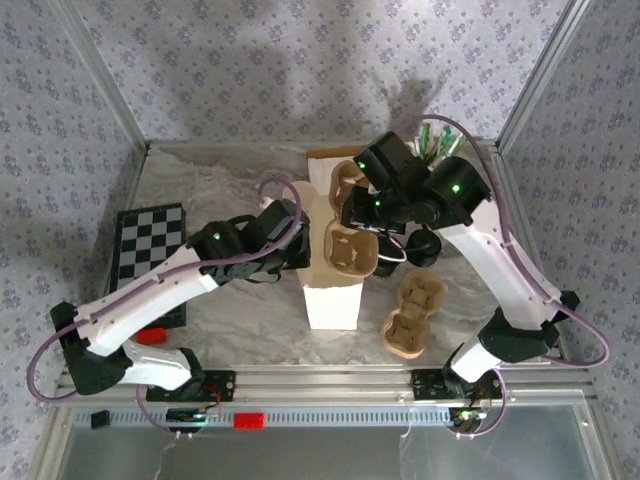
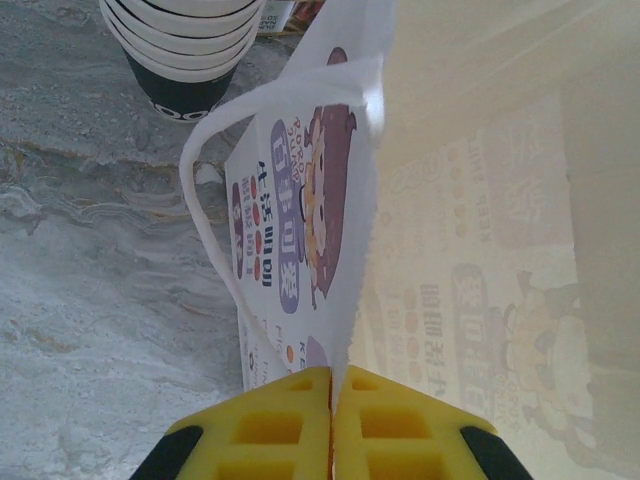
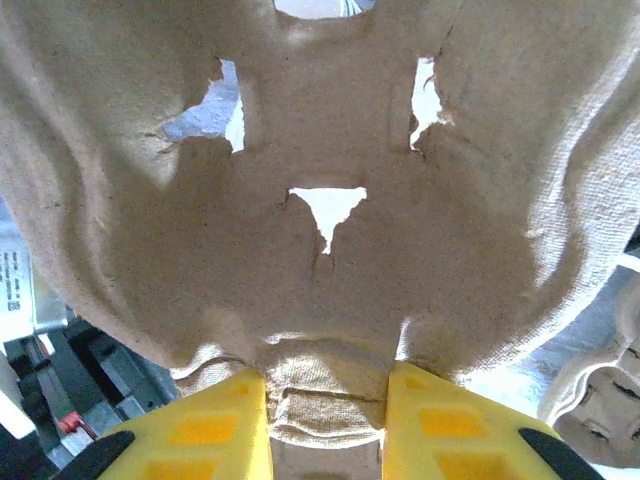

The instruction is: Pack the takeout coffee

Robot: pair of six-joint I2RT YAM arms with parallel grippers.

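Observation:
The takeout coffee (image 2: 185, 50) sits at the top left of the left wrist view as white paper cups with a dark base, nested in a stack on the table beside the bag. My left gripper (image 2: 333, 385) (image 1: 298, 245) is shut on the top edge of the white printed paper bag (image 2: 300, 200) (image 1: 333, 300). My right gripper (image 3: 325, 400) (image 1: 365, 215) is shut on the centre tab of a brown pulp cup carrier (image 3: 320, 150) (image 1: 350, 250), which hangs over the bag's mouth.
A second pulp carrier (image 1: 412, 315) (image 3: 600, 390) lies on the table right of the bag. A black round lid (image 1: 425, 248), a cup of green-white sticks (image 1: 435, 140) and a checkerboard (image 1: 150, 245) stand around.

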